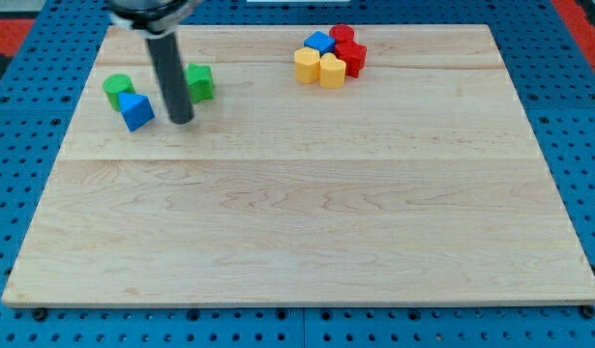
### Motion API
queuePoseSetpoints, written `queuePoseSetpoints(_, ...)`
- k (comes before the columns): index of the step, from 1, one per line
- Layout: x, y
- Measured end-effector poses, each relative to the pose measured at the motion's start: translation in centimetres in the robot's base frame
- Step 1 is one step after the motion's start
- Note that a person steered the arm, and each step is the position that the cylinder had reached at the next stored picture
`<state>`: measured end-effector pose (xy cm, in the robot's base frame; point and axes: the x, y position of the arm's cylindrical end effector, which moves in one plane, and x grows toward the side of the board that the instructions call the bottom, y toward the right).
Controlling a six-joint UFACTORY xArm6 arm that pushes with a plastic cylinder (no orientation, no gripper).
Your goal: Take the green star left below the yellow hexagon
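Note:
The green star [199,82] lies at the view's upper left on the wooden board [297,213]. My tip [182,119] touches the board just below and left of it, the rod partly covering the star's left edge. The yellow hexagon [306,65] sits in a cluster at the view's top centre, with a yellow block [332,71] on its right. The star is far to the left of the hexagon.
A green round block [118,88] and a blue block [136,110] lie left of my tip. The cluster also holds a blue block [319,43], a red round block [342,36] and a red block [351,57]. A blue pegboard surrounds the board.

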<state>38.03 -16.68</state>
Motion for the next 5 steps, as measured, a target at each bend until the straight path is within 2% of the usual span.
queuePoseSetpoints(1,-4.2,-1.3)
queuePoseSetpoints(2,-7.5,1.6)
queuePoseSetpoints(4,-5.7,12.3)
queuePoseSetpoints(5,-4.1,13.3)
